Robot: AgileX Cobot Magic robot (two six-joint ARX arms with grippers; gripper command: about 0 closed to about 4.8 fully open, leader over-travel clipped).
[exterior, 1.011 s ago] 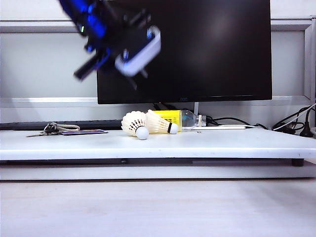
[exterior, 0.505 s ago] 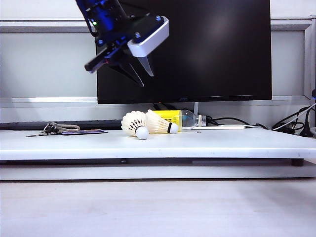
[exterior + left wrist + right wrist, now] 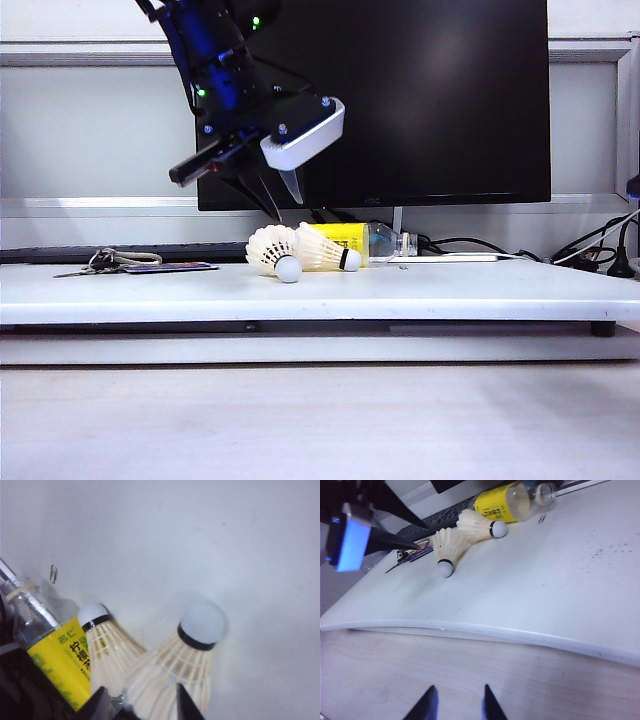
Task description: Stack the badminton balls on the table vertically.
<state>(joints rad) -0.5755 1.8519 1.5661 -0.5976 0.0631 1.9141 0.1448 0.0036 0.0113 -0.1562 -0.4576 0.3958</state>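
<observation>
Two cream-white badminton balls lie on their sides, touching, on the white table [image 3: 480, 290]. One [image 3: 270, 248] points its cork at the front edge. The other [image 3: 322, 250] points right, against a bottle. My left gripper [image 3: 283, 203] hangs open just above them, fingers pointing down, not touching. The left wrist view shows the nearer ball [image 3: 175, 670] below the open left gripper [image 3: 141, 700] and the other ball [image 3: 107, 650] beside it. My right gripper [image 3: 459, 692] is open and empty over the wooden surface in front of the table, far from both balls [image 3: 449, 545] [image 3: 479, 526].
A clear bottle with a yellow label [image 3: 350, 240] lies behind the balls. A black monitor [image 3: 400, 100] stands at the back. Keys and a flat dark object [image 3: 130, 264] lie at the left, cables [image 3: 590, 255] at the right. A paperclip [image 3: 53, 572] lies near the bottle.
My left gripper has come down and slightly right, from high in front of the monitor to just above the two balls. The balls and the right gripper have not moved.
</observation>
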